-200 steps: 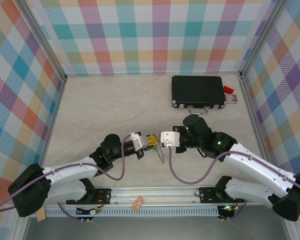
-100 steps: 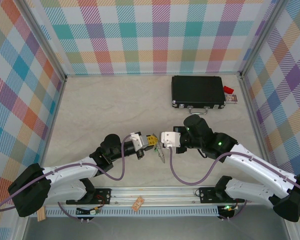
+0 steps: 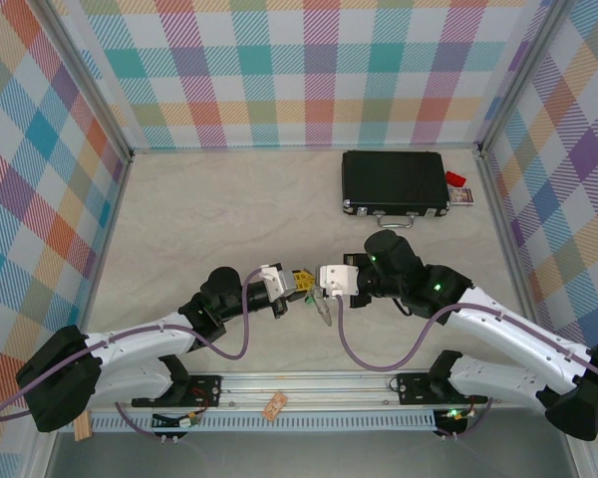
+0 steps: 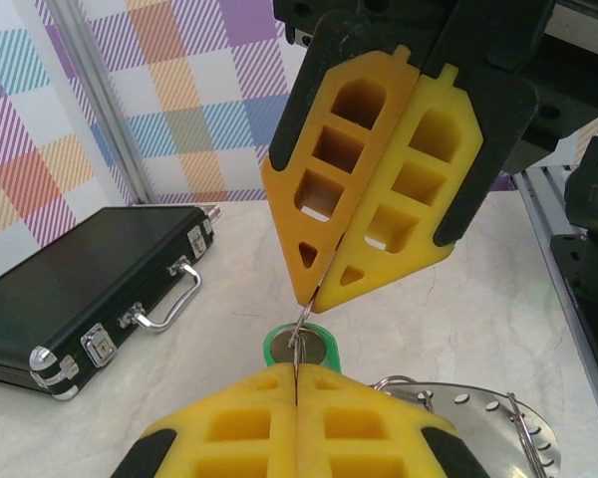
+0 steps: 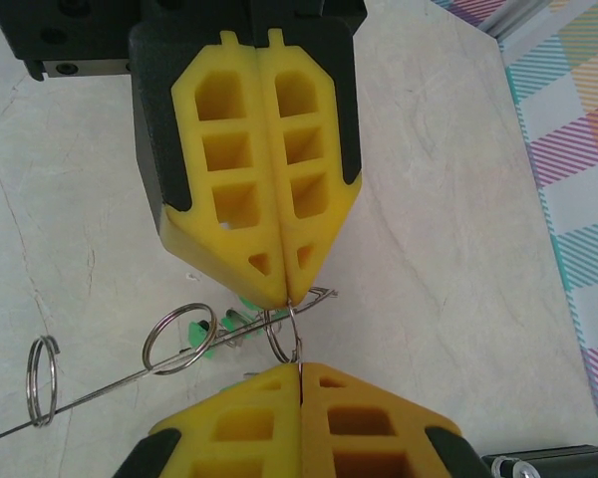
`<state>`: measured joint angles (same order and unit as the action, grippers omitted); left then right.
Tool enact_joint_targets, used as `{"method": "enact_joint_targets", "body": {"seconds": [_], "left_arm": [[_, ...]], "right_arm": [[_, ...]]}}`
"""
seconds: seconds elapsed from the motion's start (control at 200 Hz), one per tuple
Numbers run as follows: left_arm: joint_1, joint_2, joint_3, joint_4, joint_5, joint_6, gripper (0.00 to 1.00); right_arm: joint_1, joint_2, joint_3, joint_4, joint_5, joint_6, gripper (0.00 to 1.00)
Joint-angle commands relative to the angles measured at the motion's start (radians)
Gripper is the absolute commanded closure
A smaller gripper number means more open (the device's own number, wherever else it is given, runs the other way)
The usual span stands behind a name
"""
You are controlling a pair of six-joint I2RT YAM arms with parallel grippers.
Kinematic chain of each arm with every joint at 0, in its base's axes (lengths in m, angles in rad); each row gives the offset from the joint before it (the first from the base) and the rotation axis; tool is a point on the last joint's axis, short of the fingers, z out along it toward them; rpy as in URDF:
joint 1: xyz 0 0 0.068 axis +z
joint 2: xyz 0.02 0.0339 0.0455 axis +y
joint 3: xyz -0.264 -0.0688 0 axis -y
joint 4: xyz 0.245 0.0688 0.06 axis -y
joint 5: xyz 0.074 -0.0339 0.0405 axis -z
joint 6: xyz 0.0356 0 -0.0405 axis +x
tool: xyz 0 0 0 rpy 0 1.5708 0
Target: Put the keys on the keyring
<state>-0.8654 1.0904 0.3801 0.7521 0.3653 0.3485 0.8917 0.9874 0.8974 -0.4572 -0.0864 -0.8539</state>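
Arms stretched low and inward over table (image 3: pixel 229 209), left gripper (image 3: pixel 301 281) and right gripper (image 3: pixel 317 287) tip to tip, both pressed together on one wire loop (image 5: pixel 284 337), green key (image 4: pixel 279 346) (head partly hidden) just below, keyring (image 4: pixel 458 413) beside.

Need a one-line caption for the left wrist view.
Both shut, left gripper and right gripper pinch a thin wire loop by a green key.

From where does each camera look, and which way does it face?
Top external: above and behind the bases, looking down at the table; both arms, left tool facing right tool.
Left wrist: on left arm, facing right tool and black case; own fingers below.
Right wrist: on right arm, facing left tool; own fingers below.
Both wrist views share the small wire ring pinched between the tools.
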Motion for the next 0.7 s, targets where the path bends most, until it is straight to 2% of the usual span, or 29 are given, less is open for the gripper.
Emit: {"method": "enact_joint_targets", "body": {"seconds": [0.0,0.695], "left_arm": [[-0.013,-0.024,0.026,0.026,0.005,-0.012,1.00],[-0.012,-0.023,0.032,0.014,-0.012,-0.023,1.00]], "right_arm": [[0.012,0.004,-0.015,-0.010,-0.018,-0.011,1.00],[0.012,-0.035,-0.035,0.022,0.005,0.007,1.00]]}}
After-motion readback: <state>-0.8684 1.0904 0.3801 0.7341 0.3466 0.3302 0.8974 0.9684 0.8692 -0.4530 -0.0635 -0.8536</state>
